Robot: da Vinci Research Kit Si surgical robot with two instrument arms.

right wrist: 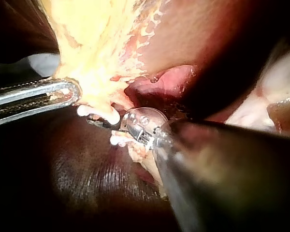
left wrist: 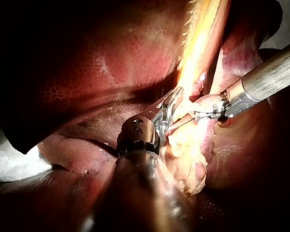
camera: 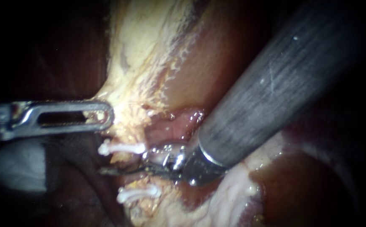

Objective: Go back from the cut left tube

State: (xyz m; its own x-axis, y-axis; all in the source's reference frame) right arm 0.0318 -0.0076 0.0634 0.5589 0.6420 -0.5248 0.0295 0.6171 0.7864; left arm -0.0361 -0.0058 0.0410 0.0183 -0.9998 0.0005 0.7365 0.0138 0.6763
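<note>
Two white clips, one upper (camera: 122,148) and one lower (camera: 136,193), sit on a strand of yellow fatty tissue (camera: 128,126) that hides the tube. My right instrument (camera: 107,170) comes down from the upper right. Its thin dark blades lie together in the gap between the two clips, and its shiny wrist (camera: 178,162) is just right of them. My left instrument (camera: 107,115) reaches in from the left, its slotted jaws shut on the yellow tissue above the upper clip. The same grip on the yellow tissue (left wrist: 188,140) shows in the left wrist view, with the blades (left wrist: 176,125) beside it. In the right wrist view the blade tip (right wrist: 94,122) lies under a clip (right wrist: 99,113).
Red-brown liver (camera: 216,50) rises behind the strand. Pale glistening tissue (camera: 233,197) lies under my right instrument's wide grey shaft (camera: 275,88), which covers much of the right side. White gauze (camera: 14,168) sits below my left instrument.
</note>
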